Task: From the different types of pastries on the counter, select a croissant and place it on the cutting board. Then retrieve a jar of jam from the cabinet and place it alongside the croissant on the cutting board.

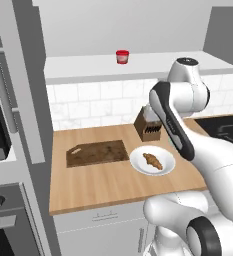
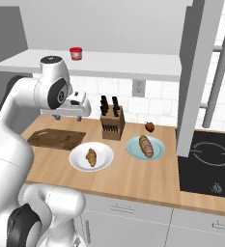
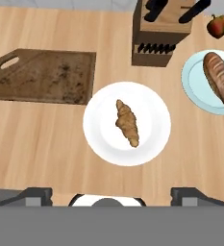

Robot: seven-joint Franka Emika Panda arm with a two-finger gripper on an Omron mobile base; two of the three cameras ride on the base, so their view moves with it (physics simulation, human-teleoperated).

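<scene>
A golden-brown croissant lies on a round white plate on the tan counter. The dark cutting board lies bare to the plate's left, slot handle on its far left. My gripper hangs open well above the plate, pointing down, its fingertips wide apart. The red jar of jam stands on the cabinet's white shelf. The reddish oblong pastry and the small red bell pepper sit to the right.
A wooden knife block stands behind the white plate. The oblong pastry rests on a pale blue plate. A black hob lies at the counter's right. A tall grey panel rises beside it.
</scene>
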